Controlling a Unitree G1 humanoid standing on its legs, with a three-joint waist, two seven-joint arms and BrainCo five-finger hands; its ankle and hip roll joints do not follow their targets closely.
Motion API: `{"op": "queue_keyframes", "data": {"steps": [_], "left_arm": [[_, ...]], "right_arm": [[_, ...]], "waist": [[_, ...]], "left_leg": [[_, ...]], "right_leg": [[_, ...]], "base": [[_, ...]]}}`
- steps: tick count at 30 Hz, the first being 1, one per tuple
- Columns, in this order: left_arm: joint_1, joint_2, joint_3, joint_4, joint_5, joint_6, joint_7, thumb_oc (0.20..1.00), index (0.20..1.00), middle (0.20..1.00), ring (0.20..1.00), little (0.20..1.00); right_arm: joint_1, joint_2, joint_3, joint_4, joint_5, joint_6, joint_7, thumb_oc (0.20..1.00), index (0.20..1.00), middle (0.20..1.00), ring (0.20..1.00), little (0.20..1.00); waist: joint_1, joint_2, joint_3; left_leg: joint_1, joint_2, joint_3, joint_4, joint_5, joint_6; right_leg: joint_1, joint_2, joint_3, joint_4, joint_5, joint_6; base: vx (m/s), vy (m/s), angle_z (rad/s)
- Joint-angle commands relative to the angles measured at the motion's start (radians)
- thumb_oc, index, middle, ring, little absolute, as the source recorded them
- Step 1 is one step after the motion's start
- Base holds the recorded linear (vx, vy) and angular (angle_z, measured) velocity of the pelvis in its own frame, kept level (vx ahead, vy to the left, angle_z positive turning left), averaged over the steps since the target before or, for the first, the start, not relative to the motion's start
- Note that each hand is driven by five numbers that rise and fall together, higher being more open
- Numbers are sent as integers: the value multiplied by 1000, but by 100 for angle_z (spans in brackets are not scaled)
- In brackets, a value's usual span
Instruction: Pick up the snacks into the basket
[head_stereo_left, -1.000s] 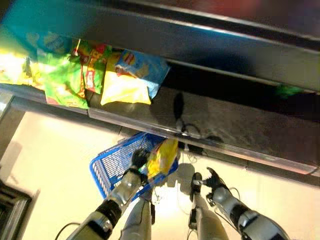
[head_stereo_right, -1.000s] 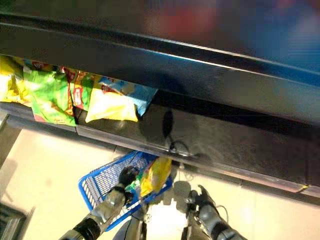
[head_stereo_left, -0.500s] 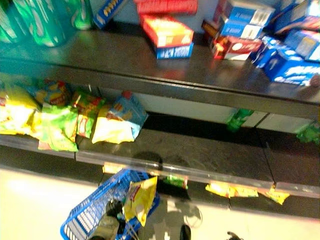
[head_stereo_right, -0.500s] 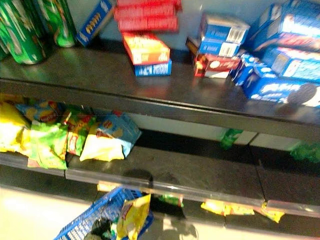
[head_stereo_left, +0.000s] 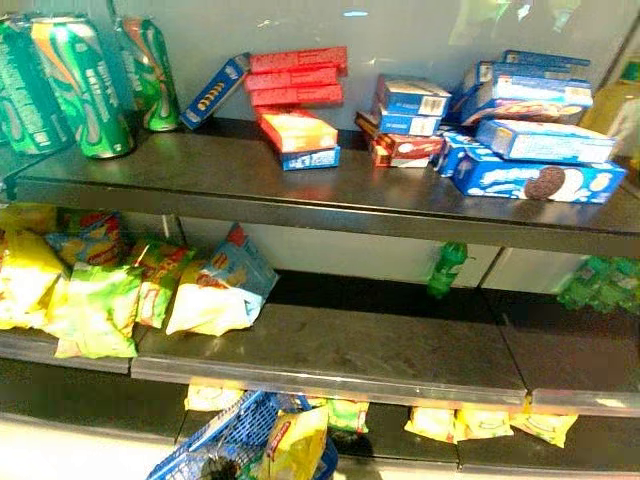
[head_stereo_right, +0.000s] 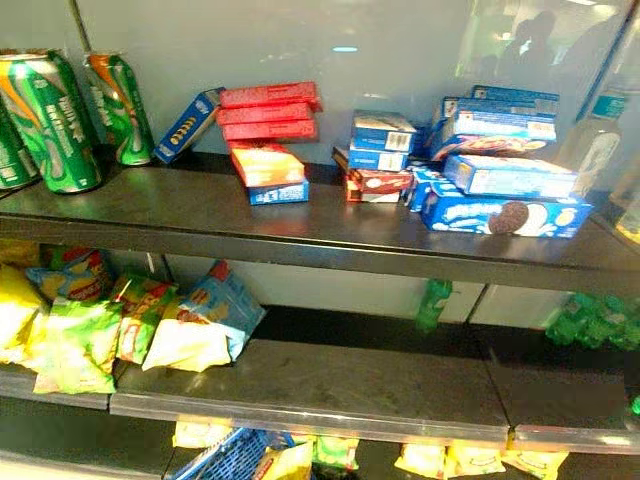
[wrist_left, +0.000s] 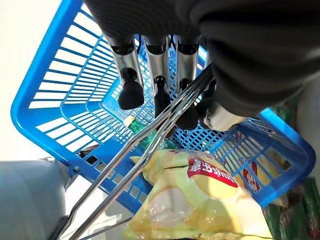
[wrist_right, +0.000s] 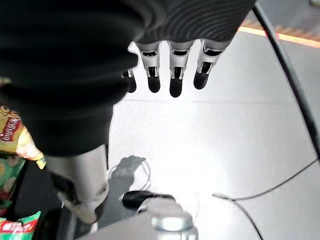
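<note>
Our view has lifted to the shelves (head_stereo_left: 330, 200), left hand (wrist_left: 160, 75) hooked round the blue basket (wrist_left: 50, 85) handle (wrist_left: 150, 142), yellow snack bag (wrist_left: 200, 200) in it, right hand (wrist_right: 172, 70) relaxed, empty above the floor (wrist_right: 210, 145).

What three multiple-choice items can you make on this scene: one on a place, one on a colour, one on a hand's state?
1. Where do the green cans stand?
A. top shelf, left end
B. floor
C. in the basket

2. What colour is the basket?
A. red
B. blue
C. grey

3. What does the left hand do?
A. rests open on a shelf
B. pinches a can
C. curls round the basket's wire handle

Key: 1 A, the cans stand at the top shelf's left end; 2 B, its plastic mesh is blue; 3 C, the wrist view shows the fingers hooked over the handle, a yellow bag standing up past the rim.
</note>
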Motion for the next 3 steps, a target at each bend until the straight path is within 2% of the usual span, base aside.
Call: {"op": "queue_keyframes", "data": {"steps": [1, 3], "left_arm": [[15, 16, -23, 88, 17, 27, -4, 200, 200, 200, 200, 200], [14, -1, -32, 88, 3, 33, -7, 200, 200, 200, 200, 200]], "right_arm": [[-92, 1, 2, 27, 22, -1, 6, 1000, 1000, 1000, 1000, 1000], [-114, 14, 49, 18, -27, 8, 7, 1000, 1000, 1000, 1000, 1000]], "waist": [[12, 9, 13], [12, 10, -5]], "left_leg": [[-6, -51, -23, 6, -66, 23], [13, -51, -20, 6, -75, 25]], "right_leg": [[-16, -35, -11, 50, -31, 87], [-4, -32, -5, 56, -38, 84]], "base": [[41, 17, -13], [60, 16, -9]]}}
